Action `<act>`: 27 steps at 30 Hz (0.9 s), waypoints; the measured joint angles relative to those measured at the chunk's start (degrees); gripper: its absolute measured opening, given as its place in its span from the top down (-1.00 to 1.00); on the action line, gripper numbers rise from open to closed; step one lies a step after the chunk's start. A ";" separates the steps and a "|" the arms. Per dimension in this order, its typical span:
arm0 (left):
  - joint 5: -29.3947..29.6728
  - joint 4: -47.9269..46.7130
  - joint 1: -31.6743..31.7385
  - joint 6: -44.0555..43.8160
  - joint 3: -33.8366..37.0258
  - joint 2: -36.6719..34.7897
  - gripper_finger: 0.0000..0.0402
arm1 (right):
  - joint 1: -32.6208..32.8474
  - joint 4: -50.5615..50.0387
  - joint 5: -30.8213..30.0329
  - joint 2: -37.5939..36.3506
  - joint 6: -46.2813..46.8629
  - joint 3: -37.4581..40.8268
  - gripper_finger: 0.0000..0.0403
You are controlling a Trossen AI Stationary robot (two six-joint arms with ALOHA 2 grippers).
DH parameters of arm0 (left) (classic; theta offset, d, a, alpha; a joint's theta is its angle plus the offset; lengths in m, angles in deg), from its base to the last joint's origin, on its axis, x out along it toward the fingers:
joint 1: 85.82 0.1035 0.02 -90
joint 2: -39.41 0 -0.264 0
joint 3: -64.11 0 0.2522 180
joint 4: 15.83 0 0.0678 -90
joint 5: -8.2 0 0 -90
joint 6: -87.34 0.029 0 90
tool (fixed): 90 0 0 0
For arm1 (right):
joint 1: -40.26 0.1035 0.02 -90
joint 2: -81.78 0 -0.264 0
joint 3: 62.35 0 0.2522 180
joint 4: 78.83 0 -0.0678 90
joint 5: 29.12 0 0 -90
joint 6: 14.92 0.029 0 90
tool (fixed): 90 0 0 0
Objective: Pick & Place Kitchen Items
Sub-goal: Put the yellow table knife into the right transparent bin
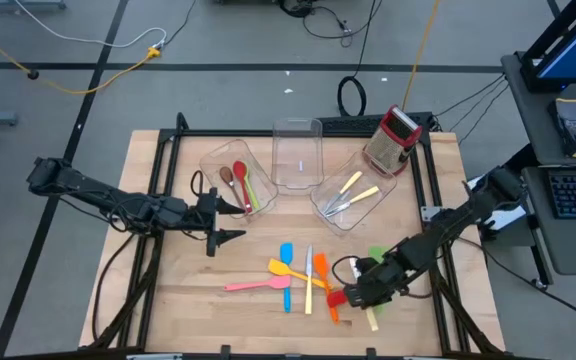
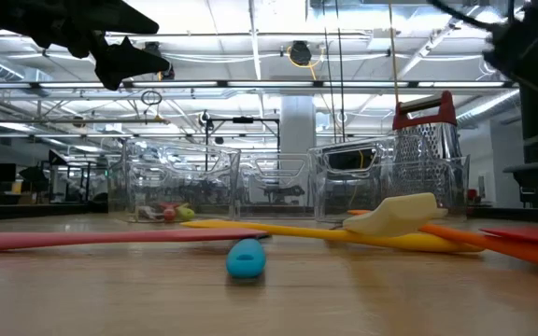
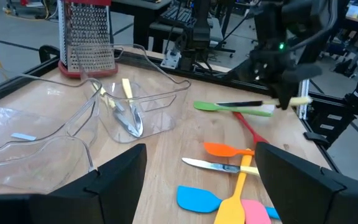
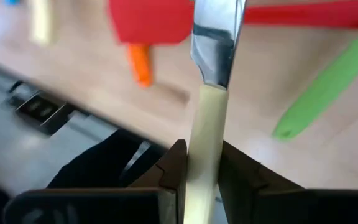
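My right gripper is clamped on the cream handle of a knife at the table's near right, among the spatulas, and such a thin grip could let it twist loose when I lift; my left gripper waits open.

Both arms are black and jointed, with thin black cables along them. The right end effector has flat dark fingers; a small green light glows on the right arm.
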 joint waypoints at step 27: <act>-0.02 0.07 0.00 -4.64 0.00 0.00 -0.52 | -7.94 -0.84 -9.19 -12.06 -31.94 -0.03 0.72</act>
